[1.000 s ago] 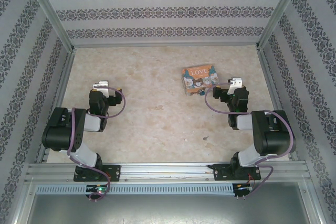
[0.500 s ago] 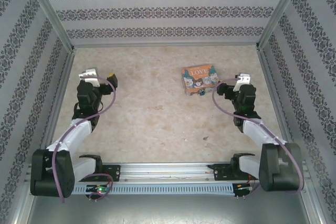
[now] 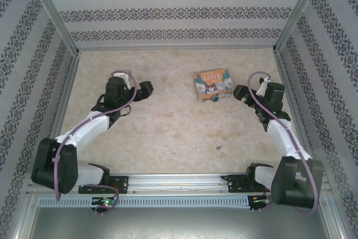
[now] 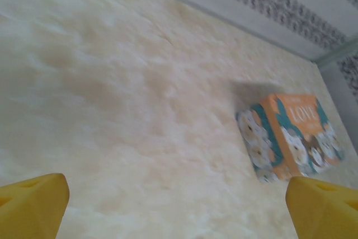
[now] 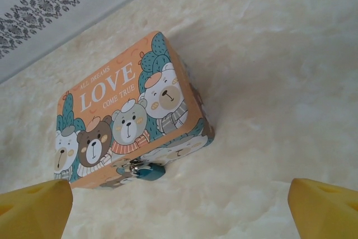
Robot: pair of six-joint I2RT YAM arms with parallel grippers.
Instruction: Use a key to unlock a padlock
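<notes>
- I see my left gripper (image 3: 144, 89) over the table (image 3: 168, 127), well left of the tin (image 3: 212, 84), fingers spread wide and empty.
- The tin lies flat, right of centre.
- The padlock (image 5: 150, 173) hangs at the tin's near side, on its clasp.
- My right gripper (image 3: 241, 92) sits just right of the tin, fingers spread wide, nothing between them.

The tiny padlock (image 5: 150, 173), with a blue-teal body and a silvery metal shackle, hangs at the clasp on the front side wall of the colourful rectangular tin (image 5: 123, 110), which is printed with cartoon bears and the word LOVE. It sits about midway along that long side, touching the tin, its body low near the pale table (image 5: 279, 82). Whether the shackle is clicked shut cannot be told. In the top external view it is a small dark speck at the tin's near edge.
</notes>
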